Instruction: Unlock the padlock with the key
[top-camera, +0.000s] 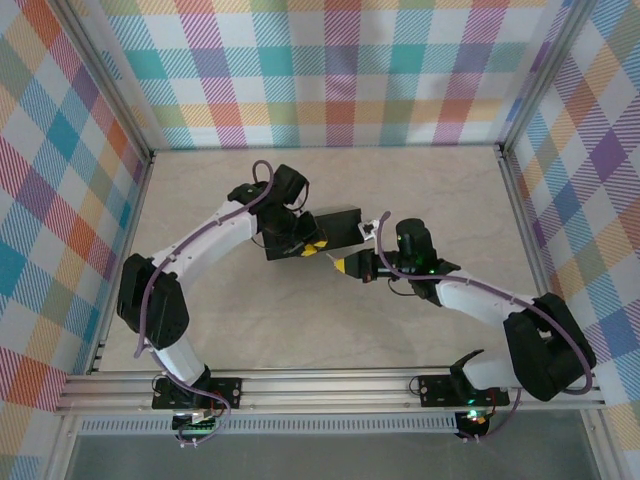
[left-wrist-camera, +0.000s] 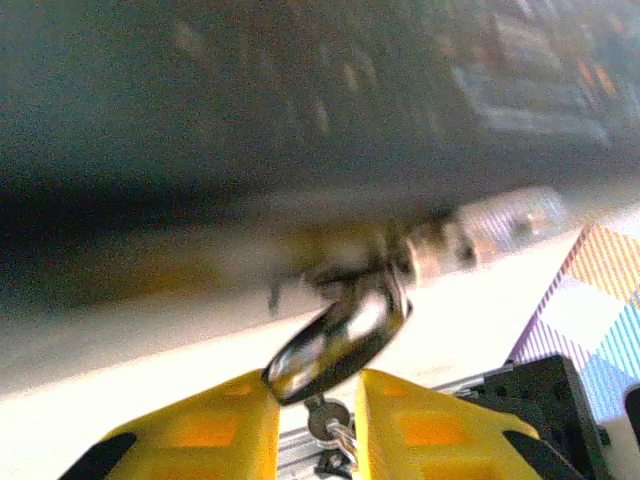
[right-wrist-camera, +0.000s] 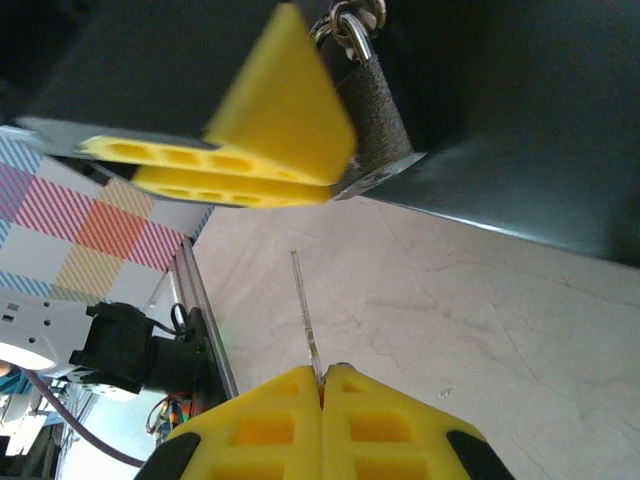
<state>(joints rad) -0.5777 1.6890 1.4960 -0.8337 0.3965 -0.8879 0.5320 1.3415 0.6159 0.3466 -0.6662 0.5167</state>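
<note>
1. Two grippers, both busy. The right gripper (right-wrist-camera: 322, 385) has its yellow fingers pinched flat together on the key (right-wrist-camera: 305, 310). The key is edge-on here, so it's just a thin silvery sliver poking straight out from the tips.
2. The key's tip points up toward the padlock (right-wrist-camera: 378, 125) but isn't touching it. There's a clear gap between them, with the pale marbled table (right-wrist-camera: 480, 330) behind.
3. The left gripper (left-wrist-camera: 318, 400) is part open beside the padlock. In the right wrist view its yellow fingers (right-wrist-camera: 270, 130) are just off the lock's left side, not gripping it. The left wrist view has a shiny oval just beyond the parted fingertips, too blurry to say more.
4. The padlock hangs tilted against the dark box (right-wrist-camera: 520, 110), with its shackle up top by the box's corner.
5. From above, the two grippers meet at the box's near side, mid-table, tips just beside each other.
</note>
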